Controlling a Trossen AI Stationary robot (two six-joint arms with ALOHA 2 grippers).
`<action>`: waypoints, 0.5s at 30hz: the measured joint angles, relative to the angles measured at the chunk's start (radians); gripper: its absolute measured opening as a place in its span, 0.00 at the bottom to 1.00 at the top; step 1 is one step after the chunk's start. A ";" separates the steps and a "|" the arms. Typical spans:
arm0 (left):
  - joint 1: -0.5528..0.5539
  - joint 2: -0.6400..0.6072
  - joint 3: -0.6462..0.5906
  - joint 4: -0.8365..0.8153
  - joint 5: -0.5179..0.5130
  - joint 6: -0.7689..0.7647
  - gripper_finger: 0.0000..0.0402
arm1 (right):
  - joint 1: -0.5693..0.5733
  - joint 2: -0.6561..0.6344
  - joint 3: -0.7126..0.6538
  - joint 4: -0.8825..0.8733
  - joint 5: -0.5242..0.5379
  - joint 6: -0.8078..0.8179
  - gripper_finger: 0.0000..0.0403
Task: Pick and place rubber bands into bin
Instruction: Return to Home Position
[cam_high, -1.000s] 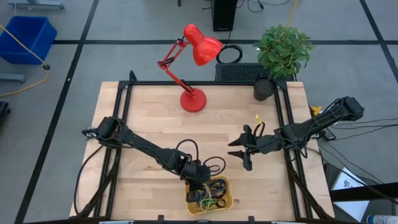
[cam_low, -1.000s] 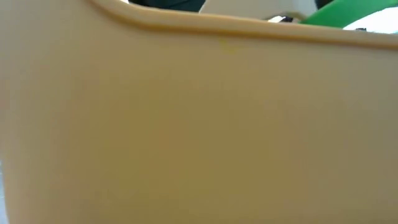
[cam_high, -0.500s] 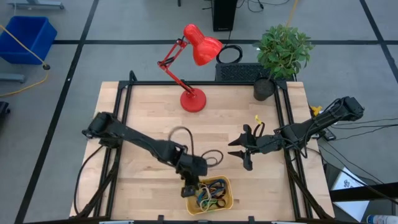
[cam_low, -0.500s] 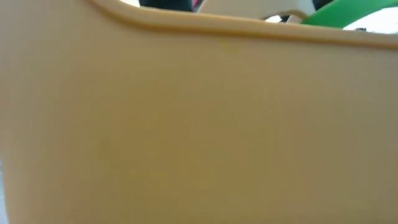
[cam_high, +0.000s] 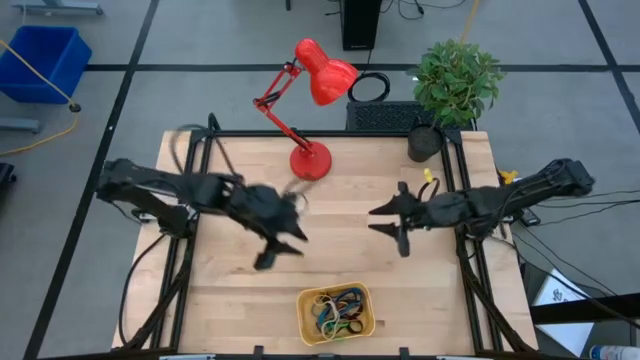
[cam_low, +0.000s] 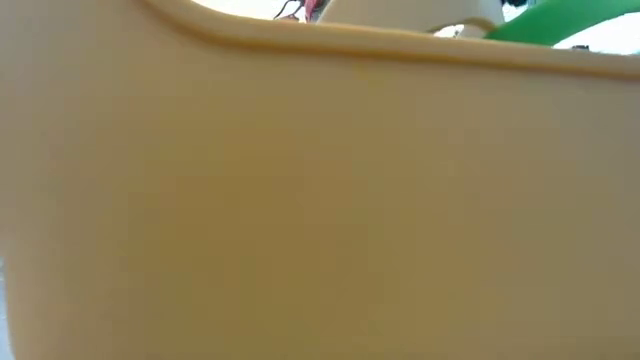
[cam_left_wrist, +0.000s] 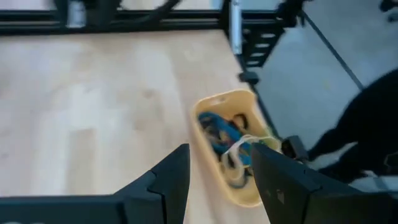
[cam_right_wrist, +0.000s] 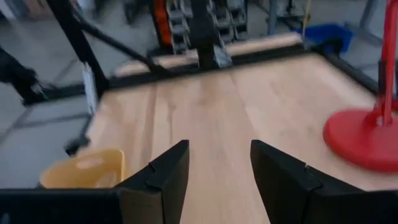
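Pale wooden boards make up my table (cam_high: 230, 300), ringed by a black frame (cam_high: 250, 133) and standing on a grey floor crossed by dark lines. A red desk lamp (cam_high: 322, 72) stands at the table's back edge, near its middle. A potted plant (cam_high: 455, 78) sits at the back right corner. A large blue bin (cam_high: 45, 60) rests on the floor, well beyond the back left corner.

The bin (cam_high: 303, 320), a small yellow-orange tray, lies at the middle of the table's front edge. It is so close to the low camera that its wall (cam_low: 300, 200) fills nearly that whole view. Inside it the rubber bands (cam_high: 338, 308) lie in a tangled heap, with blue, black, yellow and pale loops crossing one another.

My left gripper (cam_high: 282, 248) hangs over the boards just left of the table's middle, between the lamp's base and the bin and apart from both. Its fingers (cam_left_wrist: 171, 180) are partly open and hold nothing. Past them my left wrist camera looks down on the bin and the bands inside it.

My right gripper (cam_high: 388, 226) hangs over the right half of the table, pointing toward the middle, well apart from the bin. Its fingers (cam_right_wrist: 168, 177) are likewise partly open and hold nothing. Beyond them lie bare boards, the lamp's red base and one side of the bin.
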 joint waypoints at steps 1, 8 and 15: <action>0.017 -0.036 -0.020 -0.010 -0.003 0.005 0.44 | -0.012 -0.020 0.000 0.008 -0.018 -0.011 0.42; 0.128 -0.305 -0.264 0.070 -0.010 0.002 0.44 | -0.045 -0.156 -0.008 -0.052 -0.042 -0.048 0.42; 0.200 -0.602 -0.544 0.191 -0.048 -0.055 0.44 | -0.052 -0.316 -0.168 -0.028 0.063 0.026 0.41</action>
